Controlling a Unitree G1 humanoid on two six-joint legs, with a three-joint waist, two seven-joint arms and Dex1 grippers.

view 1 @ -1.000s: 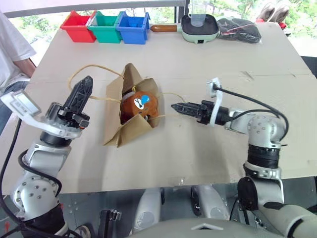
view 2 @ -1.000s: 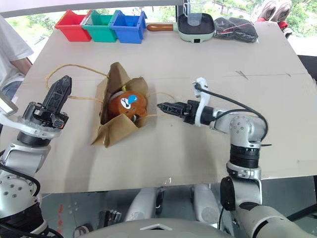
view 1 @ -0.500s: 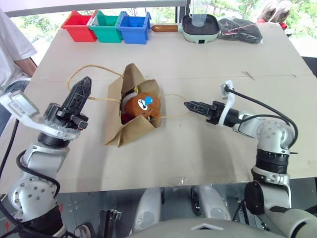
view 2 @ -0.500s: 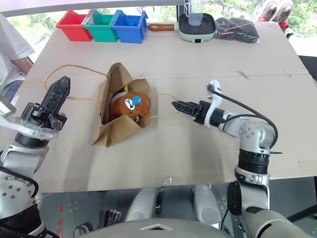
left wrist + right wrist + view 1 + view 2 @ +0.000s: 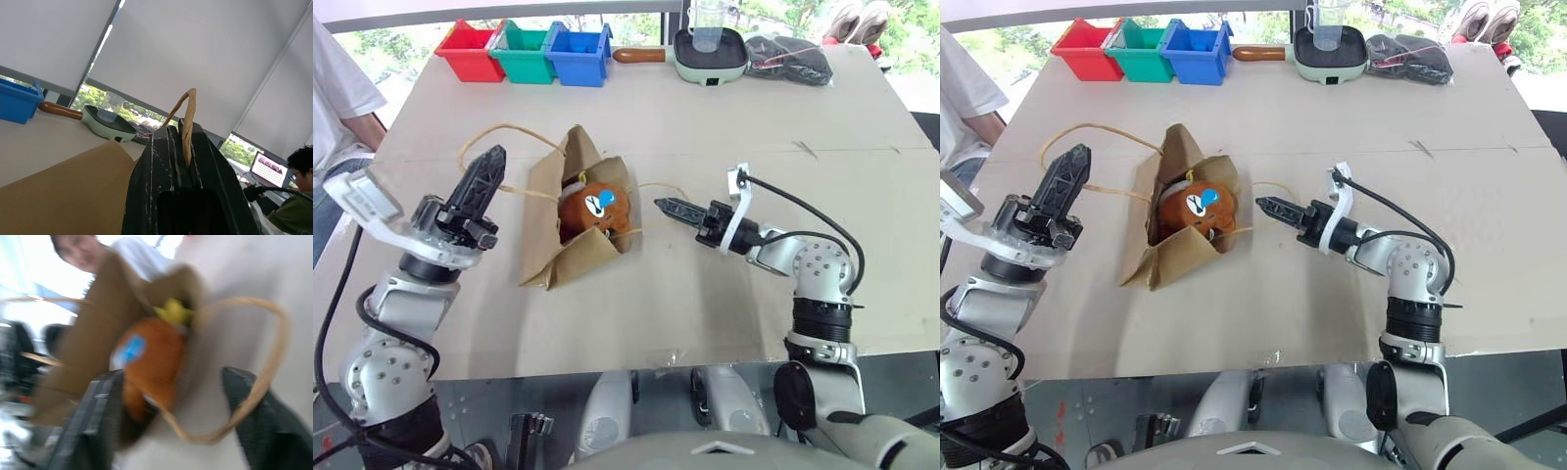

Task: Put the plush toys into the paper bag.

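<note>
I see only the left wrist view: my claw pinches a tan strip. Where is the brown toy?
Observer: The brown toy sits in the mouth of the paper bag, which stands upright on the table.
Operator: And the second toy?
Observer: A yellow bit shows behind the brown one; the rest is hidden.
Operator: The other arm?
Observer: The right claw is open, pointing at the bag's mouth, beside the free handle.

Matt creased kraft paper bag [image 5: 570,257], fuzzy brown plush toy [image 5: 593,209], glossy plastic bins [image 5: 524,53].
</note>
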